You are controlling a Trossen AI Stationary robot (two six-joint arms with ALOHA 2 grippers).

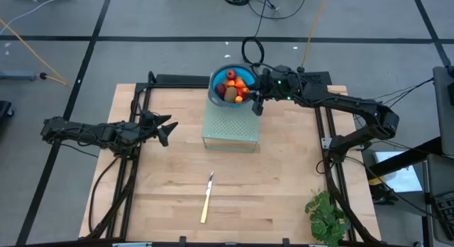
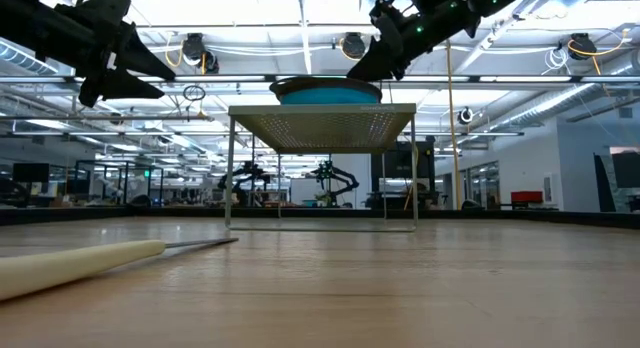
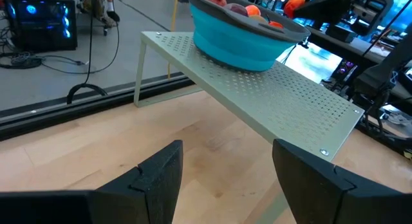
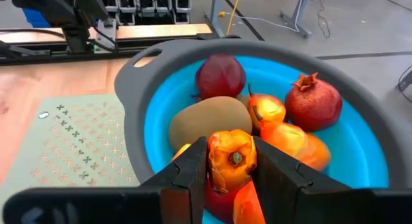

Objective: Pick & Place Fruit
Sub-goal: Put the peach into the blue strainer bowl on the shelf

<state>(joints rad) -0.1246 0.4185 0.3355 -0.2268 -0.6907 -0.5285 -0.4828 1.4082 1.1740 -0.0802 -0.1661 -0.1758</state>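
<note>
A blue bowl with a grey rim (image 1: 228, 84) (image 4: 138, 89) stands on a pale green perforated shelf (image 1: 228, 126) at the table's far middle. In it lie fruit: an olive-brown oval (image 4: 209, 121), a dark red ball (image 4: 221, 76), a red pomegranate-like one (image 4: 313, 102) and orange pieces (image 4: 267, 109). My right gripper (image 4: 230, 179) (image 1: 255, 101) hangs over the bowl's right side, shut on a small orange fruit (image 4: 230, 161). My left gripper (image 1: 167, 130) (image 3: 225, 179) waits open over the table's left part, facing the shelf. My right gripper pinches the small orange fruit by its two sides (image 4: 215, 166) between its two fingers. The fingers come from the table's right side, slanting a little down. The fruit sits over the other fruit in the bowl; whether it touches them I cannot tell.
A slim pale-handled knife (image 1: 207, 197) (image 2: 80, 263) lies on the wood nearer the front edge. A leafy green bunch (image 1: 328, 215) sits at the near right corner. The shelf stands on thin legs (image 2: 231, 173), with open space under it.
</note>
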